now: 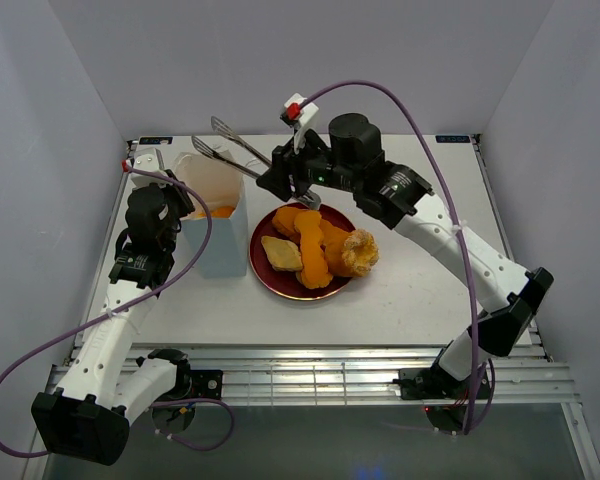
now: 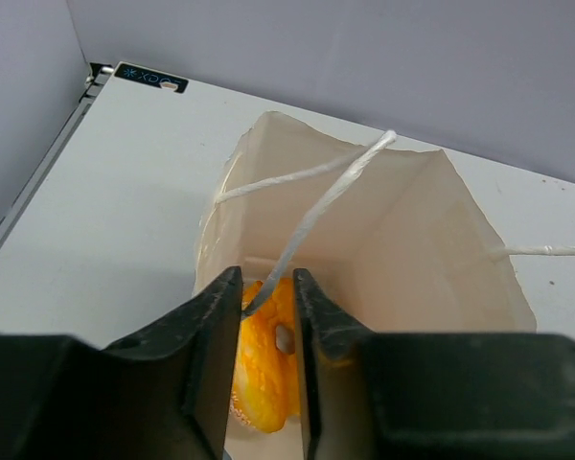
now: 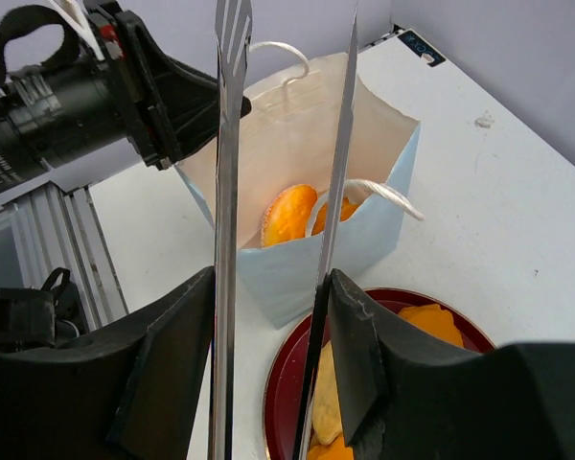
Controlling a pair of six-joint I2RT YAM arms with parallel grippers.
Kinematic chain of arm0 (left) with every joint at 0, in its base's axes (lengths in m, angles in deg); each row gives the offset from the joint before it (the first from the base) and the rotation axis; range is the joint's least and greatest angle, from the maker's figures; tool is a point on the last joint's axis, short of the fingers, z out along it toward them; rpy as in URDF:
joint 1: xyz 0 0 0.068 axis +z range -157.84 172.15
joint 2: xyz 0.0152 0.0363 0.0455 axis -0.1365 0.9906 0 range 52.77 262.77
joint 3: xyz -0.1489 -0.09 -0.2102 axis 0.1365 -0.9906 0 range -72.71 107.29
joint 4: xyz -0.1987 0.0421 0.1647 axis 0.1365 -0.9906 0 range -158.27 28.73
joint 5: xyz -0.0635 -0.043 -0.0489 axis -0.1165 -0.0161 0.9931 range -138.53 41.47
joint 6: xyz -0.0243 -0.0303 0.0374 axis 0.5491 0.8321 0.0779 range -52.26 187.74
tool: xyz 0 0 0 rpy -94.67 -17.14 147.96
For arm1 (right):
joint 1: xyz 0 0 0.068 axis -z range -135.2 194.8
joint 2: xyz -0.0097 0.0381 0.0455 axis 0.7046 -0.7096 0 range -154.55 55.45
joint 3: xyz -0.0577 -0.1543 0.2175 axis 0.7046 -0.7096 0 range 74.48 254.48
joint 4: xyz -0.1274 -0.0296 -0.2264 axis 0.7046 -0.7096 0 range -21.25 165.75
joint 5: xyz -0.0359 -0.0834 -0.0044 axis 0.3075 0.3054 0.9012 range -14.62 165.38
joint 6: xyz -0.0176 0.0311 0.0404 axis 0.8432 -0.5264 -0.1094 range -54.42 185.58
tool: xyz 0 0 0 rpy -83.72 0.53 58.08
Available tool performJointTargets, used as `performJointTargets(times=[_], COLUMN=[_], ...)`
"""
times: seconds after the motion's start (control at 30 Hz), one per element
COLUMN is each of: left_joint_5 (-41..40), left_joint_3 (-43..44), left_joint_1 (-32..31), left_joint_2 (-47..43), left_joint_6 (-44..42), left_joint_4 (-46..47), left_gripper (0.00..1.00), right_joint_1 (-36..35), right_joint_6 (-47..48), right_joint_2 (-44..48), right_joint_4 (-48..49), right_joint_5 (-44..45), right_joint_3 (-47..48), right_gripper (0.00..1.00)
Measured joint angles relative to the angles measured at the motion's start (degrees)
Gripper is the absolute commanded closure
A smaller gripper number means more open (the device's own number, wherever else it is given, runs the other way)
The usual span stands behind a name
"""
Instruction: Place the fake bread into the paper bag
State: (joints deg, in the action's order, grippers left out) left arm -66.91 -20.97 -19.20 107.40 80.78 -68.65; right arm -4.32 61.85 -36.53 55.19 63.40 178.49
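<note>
The white paper bag [image 1: 220,245] stands upright left of the dark red plate [image 1: 263,272]. Orange fake bread [image 2: 264,364] lies inside the bag and also shows in the right wrist view [image 3: 289,213]. Several more pastries [image 1: 315,245] lie on the plate. My left gripper [image 2: 268,278] hangs over the bag's mouth, its fingers a narrow gap apart. A taut handle cord [image 2: 316,206] runs into that gap against the left finger. My right gripper [image 3: 271,278] holds metal tongs [image 3: 228,192]. The tongs are spread and empty, with their tips above and beyond the bag [image 3: 316,268].
My left arm [image 3: 67,96] sits just left of the bag. The tongs [image 1: 245,150] reach toward the back wall. Grey walls close in the table [image 1: 430,300] on three sides. A metal rail runs along the near edge.
</note>
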Motion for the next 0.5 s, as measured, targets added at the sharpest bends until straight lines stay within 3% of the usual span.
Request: performJointTargets(times=[0.33, 0.43, 0.5], left_joint_5=[-0.02, -0.02, -0.02], left_joint_3=[0.00, 0.00, 0.00], left_joint_1=[0.00, 0.00, 0.00], left_joint_2=[0.00, 0.00, 0.00], left_joint_6=[-0.07, 0.02, 0.15], left_joint_4=[0.00, 0.00, 0.00], left_gripper=[0.75, 0.85, 0.96], right_joint_1=[0.92, 1.90, 2.47], right_joint_6=[-0.17, -0.26, -0.39], right_joint_2=[11.37, 16.13, 19.63], right_joint_4=[1.51, 1.90, 1.81], right_joint_5=[4.44, 6.43, 8.02], right_joint_3=[-7.39, -12.94, -17.51], right_gripper=[0.46, 0.46, 0.46])
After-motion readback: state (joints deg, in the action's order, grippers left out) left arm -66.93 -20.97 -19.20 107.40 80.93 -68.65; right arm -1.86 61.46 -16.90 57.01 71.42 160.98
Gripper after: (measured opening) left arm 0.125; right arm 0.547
